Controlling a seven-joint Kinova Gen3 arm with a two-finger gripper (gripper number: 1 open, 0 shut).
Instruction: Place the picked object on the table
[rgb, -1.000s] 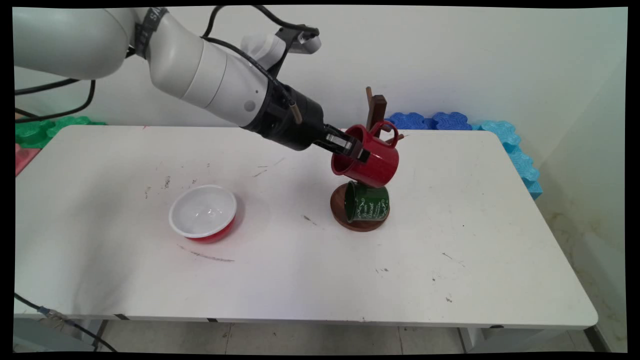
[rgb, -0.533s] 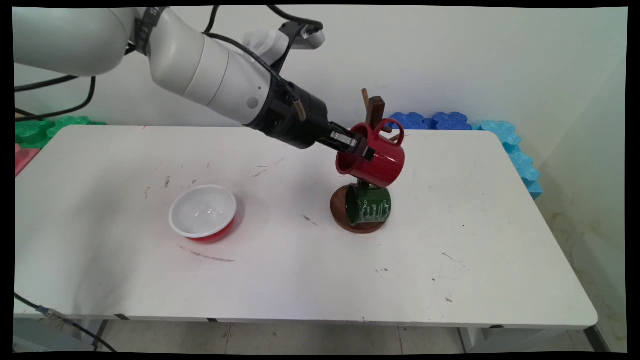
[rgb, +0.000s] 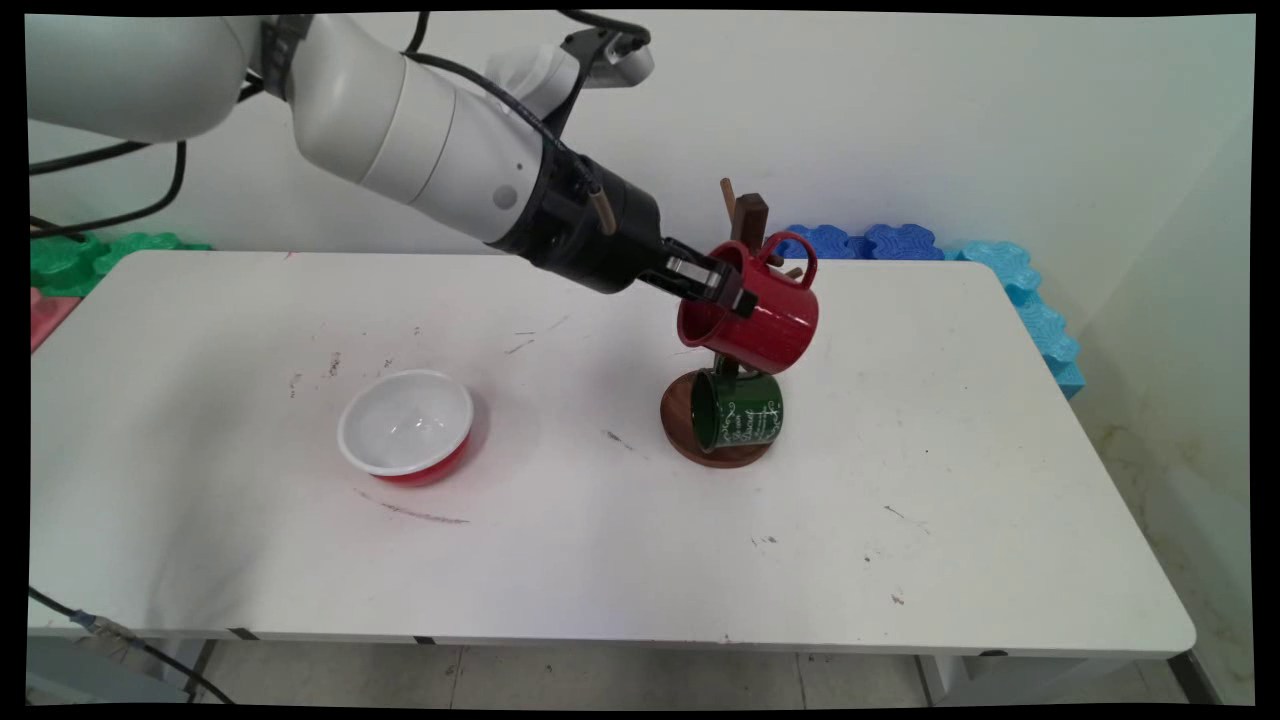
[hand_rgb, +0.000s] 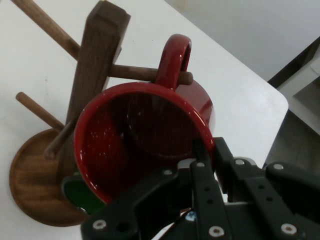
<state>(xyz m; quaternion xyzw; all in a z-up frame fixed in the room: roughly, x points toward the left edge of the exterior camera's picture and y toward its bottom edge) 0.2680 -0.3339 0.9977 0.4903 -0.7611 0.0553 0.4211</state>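
Gripping red mug (rgb: 755, 318) rim, tool (rgb: 722, 292); mouth tilted toward arm.

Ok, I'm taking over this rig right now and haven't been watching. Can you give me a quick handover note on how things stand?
Gripper: shut on the rim of the red mug, one finger inside, one outside; mug tilted, mouth toward the arm.
Red mug: at the wooden mug tree, its handle looped over an upper peg, in the hand view.
Green mug: low on the same tree, above its round base.
Red bowl with white inside: upright on the white table, off to the left, apart from the tree.
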